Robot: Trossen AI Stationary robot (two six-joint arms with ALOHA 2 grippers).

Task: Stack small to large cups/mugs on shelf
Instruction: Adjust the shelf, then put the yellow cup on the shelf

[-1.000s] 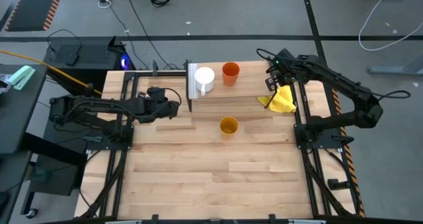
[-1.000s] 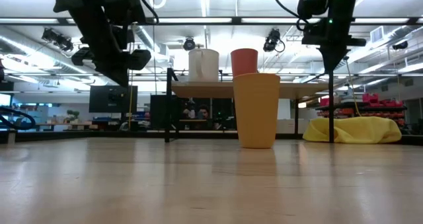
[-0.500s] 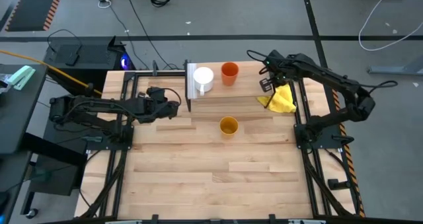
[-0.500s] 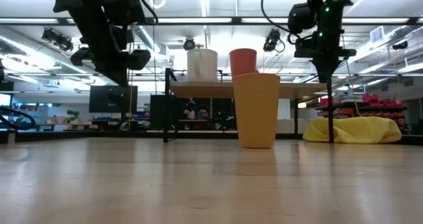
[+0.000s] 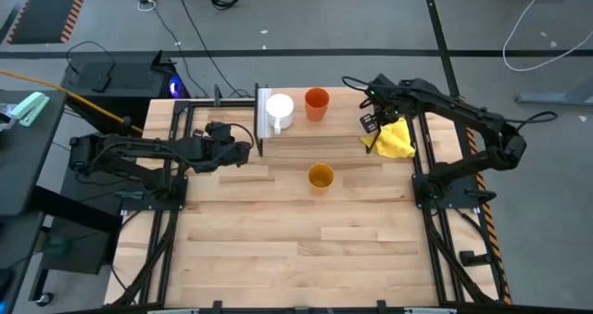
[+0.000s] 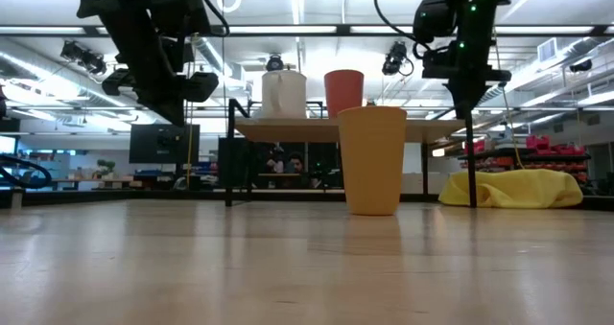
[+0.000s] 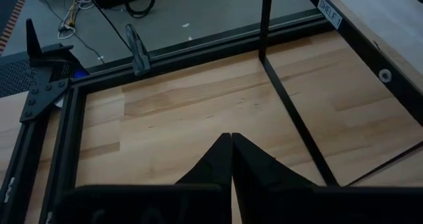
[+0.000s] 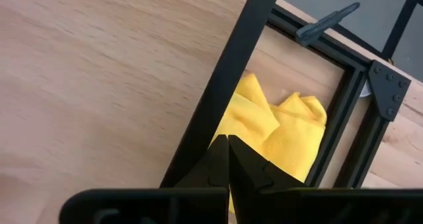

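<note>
The shelf (image 5: pixel 343 121) (image 6: pixel 307 128) stands on black legs at the table's far side. On it sit the white mug (image 5: pixel 280 110) (image 6: pixel 284 93) and, to its right, the orange-red cup (image 5: pixel 317 104) (image 6: pixel 343 90). The yellow-orange cup (image 5: pixel 321 176) (image 6: pixel 372 159) stands upright on the table nearer the middle. My right gripper (image 5: pixel 369 121) (image 6: pixel 467 109) (image 8: pixel 228 139) is shut at the shelf's right end. My left gripper (image 5: pixel 246 147) (image 7: pixel 231 139) is shut and hovers off the shelf's left end, touching nothing. My right gripper's shut fingertips (image 8: pixel 218 151) meet the black metal rim (image 8: pixel 228 85) at the shelf's right end, coming from above and pointing down. The fingers do not pinch the rim but only press against it. The shelf stands on its legs on the table.
A yellow cloth (image 5: pixel 396 140) (image 6: pixel 513 186) (image 8: pixel 284 138) lies bunched on the table just right of the shelf, beneath my right gripper. Black frame rails run along the table's left and right sides. The near half of the tabletop (image 5: pixel 306 249) is bare wood.
My right gripper has moved toward the table's left. The shelf has slid left along the table with it, carrying the white mug and the orange-red cup upright. The yellow-orange cup and the cloth have stayed put.
</note>
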